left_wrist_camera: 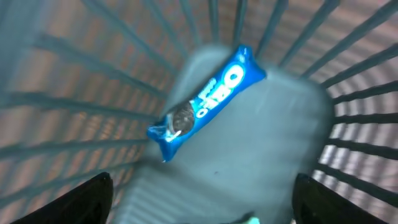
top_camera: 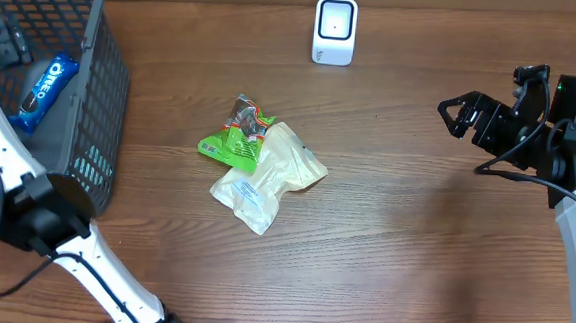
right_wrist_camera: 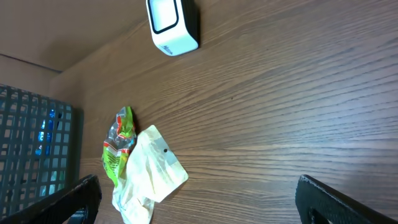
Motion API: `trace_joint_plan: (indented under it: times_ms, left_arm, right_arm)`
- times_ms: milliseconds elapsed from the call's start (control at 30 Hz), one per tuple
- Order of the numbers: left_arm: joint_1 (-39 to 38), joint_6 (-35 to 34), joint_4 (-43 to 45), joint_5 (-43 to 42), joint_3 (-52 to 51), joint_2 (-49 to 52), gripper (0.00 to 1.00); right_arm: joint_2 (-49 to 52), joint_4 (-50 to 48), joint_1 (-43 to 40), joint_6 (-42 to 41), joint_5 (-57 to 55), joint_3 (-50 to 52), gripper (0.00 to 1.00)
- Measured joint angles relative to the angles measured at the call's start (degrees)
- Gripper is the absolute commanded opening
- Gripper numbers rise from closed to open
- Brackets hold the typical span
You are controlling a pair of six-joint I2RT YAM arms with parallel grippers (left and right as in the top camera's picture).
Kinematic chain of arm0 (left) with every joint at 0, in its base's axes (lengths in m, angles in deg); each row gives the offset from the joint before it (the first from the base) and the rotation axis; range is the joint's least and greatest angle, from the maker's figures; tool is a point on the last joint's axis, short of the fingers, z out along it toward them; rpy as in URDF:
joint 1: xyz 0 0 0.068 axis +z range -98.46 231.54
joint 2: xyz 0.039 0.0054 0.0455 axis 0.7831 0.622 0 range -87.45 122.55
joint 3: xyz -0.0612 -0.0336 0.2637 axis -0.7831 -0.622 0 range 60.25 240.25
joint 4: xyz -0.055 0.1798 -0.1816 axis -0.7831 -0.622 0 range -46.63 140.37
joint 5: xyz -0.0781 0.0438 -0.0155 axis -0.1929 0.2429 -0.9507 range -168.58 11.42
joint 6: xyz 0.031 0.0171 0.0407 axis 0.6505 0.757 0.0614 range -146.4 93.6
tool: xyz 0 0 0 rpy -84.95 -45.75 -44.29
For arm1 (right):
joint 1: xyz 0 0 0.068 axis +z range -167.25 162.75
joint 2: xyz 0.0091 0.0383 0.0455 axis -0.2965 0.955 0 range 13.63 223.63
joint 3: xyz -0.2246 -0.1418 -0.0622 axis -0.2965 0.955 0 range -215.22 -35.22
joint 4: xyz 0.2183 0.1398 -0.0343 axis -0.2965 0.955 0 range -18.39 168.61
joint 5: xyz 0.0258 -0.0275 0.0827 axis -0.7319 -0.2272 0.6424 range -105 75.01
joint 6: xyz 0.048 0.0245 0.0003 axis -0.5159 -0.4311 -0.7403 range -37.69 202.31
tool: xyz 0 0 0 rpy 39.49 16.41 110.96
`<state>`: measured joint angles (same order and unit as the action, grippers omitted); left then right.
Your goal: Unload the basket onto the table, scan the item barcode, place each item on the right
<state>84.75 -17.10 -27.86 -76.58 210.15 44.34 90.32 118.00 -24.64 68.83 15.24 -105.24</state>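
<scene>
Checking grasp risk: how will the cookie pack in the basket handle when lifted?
The cookie pack looks slim with a glossy wrapper, so probably light and slippery. Its crimped ends likely flex. Lying flat in the basket, it shouldn't roll.

Oreo pack (top_camera: 48,88) in basket (top_camera: 107,120), scanner (top_camera: 334,30) behind bags (top_camera: 267,175)

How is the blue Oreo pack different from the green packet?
The Oreo pack is blue; the green packet is green with some red. The Oreo pack lies inside the basket; the green packet lies on the table. The Oreo pack looks long and smooth, while the green packet is crumpled and touches a pale bag. Both are snack wrappers, and no jaws hold either.
</scene>
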Motion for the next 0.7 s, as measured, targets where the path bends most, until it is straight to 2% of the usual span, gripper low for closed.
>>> trace_joint_plan:
  times_ms: [300,700]
  left_arm:
    - [-1.64,2.40,9.01,-0.72,-2.45,11.93,0.96]
    - [-1.75,3.19,14.49,-0.92,-2.45,19.87,0.99]
  right_arm:
    - [-0.02,0.00,0.00,0.00,0.02,0.00,1.00]
    - [0.00,0.42,0.00,-0.04,0.04,0.00,1.00]
